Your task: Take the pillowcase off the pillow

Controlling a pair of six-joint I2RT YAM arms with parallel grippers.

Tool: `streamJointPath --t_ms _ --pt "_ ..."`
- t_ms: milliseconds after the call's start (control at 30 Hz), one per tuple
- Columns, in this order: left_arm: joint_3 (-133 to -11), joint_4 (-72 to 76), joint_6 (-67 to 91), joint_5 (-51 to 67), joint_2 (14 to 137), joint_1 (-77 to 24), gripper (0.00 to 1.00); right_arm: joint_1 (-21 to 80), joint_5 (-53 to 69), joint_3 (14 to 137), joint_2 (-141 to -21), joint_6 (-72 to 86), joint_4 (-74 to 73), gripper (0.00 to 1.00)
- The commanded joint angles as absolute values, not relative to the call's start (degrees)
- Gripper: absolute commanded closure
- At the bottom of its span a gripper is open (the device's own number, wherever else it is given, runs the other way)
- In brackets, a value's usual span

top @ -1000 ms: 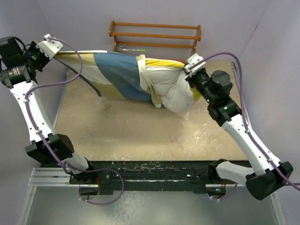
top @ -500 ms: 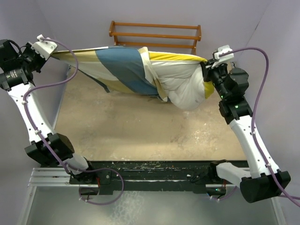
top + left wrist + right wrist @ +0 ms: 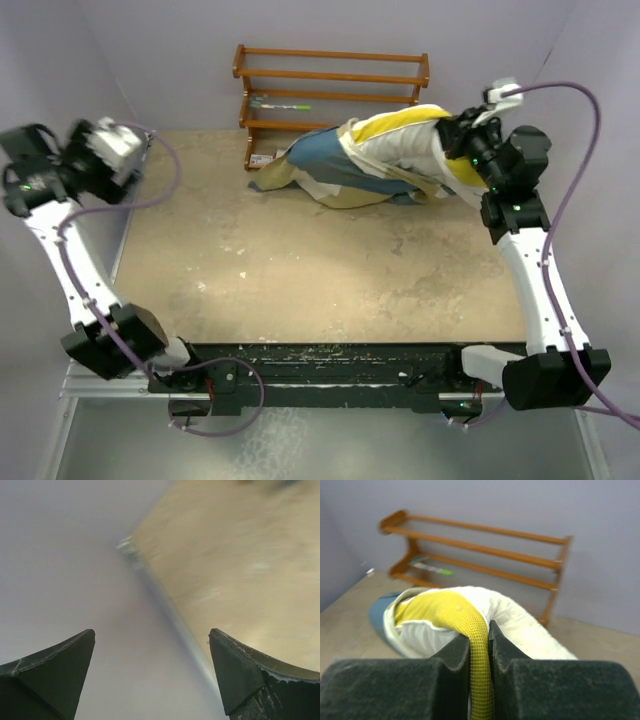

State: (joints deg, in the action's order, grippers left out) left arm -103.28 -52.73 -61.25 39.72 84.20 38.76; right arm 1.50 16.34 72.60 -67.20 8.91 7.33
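The pillow [image 3: 398, 155], cream-white and quilted with a yellow edge, is held up in the air over the back right of the table. My right gripper [image 3: 452, 140] is shut on its yellow trim [image 3: 479, 645], which runs pinched between the two pads. The pillowcase [image 3: 315, 165], in blue, tan and white, is crumpled over the pillow's left end and trails onto the table; its blue part [image 3: 377, 615] shows at the left of the right wrist view. My left gripper [image 3: 125, 150] hangs blurred at the far left by the wall, well apart from the cloth. It stands open [image 3: 152, 632] with nothing between its fingers.
A wooden shelf rack [image 3: 330, 75] stands against the back wall just behind the pillow, with a green-handled item [image 3: 285, 103] on one shelf. Grey walls close in the left and right sides. The tan table [image 3: 300, 270] stretches toward the arm bases.
My left gripper let go of the pillowcase and opened, swinging down and away. The stretched cloth fell slack against the pillow. My right gripper carried the pillow farther back and right.
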Motion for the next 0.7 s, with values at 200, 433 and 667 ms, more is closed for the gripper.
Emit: streamJointPath --t_ms 200,433,667 --pt "-81.7 -56.5 -65.3 49.9 68.5 21.7 0.01 14.3 43.4 71.0 -65.2 18.7 29.5 1.00" --pt "-79.3 -65.8 -77.4 59.7 65.4 21.7 0.01 15.6 40.2 79.3 -70.0 35.5 41.5 1.00" --pt "-79.4 -57.1 -72.1 62.6 60.9 21.7 0.02 15.6 23.1 84.4 -72.6 34.4 21.2 1.00"
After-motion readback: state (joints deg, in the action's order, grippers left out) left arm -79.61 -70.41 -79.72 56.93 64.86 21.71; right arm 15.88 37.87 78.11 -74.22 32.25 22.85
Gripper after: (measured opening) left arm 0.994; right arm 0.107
